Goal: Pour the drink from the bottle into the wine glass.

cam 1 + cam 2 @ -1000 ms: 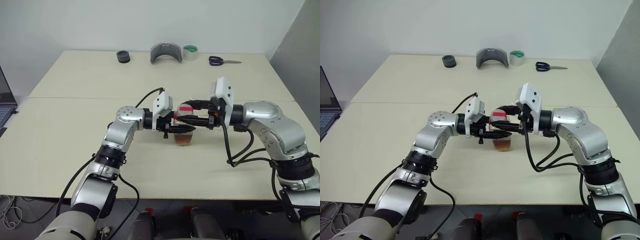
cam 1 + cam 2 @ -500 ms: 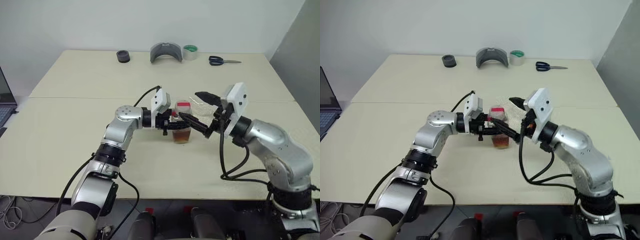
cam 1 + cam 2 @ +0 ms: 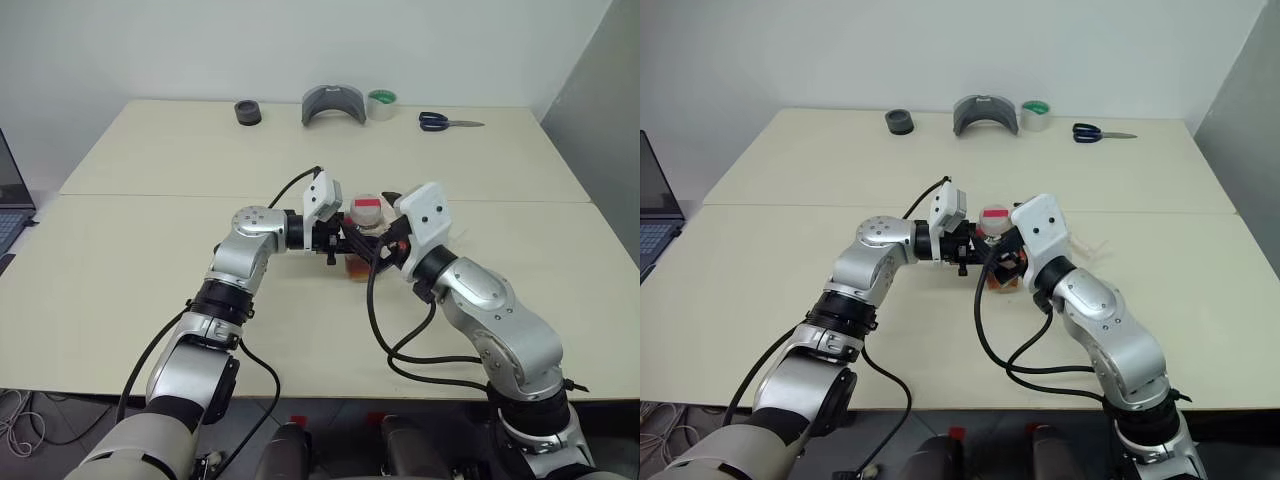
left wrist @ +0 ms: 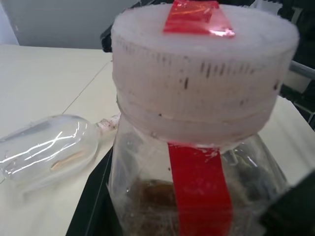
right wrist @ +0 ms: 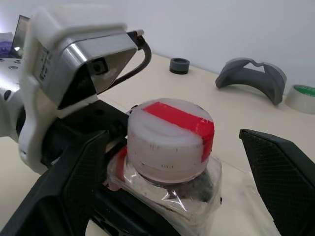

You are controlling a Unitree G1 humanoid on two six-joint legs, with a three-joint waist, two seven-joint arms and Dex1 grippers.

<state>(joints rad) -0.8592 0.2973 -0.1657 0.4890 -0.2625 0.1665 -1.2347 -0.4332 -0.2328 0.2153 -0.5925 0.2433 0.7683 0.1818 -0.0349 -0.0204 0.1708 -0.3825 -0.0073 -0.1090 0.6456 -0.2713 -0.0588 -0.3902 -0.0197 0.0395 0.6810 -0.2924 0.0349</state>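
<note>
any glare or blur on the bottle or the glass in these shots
Left wrist view: the cap is soft and out of focus, with a bright glint on its red strip; white streaks of reflected light run across the glass, which lies on its side on the table. Right wrist view: the bottle is sharp, while the open right gripper fingers beside it are blurred. Left eye view: even light, soft shadows.

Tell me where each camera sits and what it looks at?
Eye views: on the head, looking down at the table, both arms, the capped bottle.
Left wrist view: on the left arm, close on the bottle, the glass lying behind.
Right wrist view: on the right arm, open fingers around the cap.
All share the bottle.
</note>
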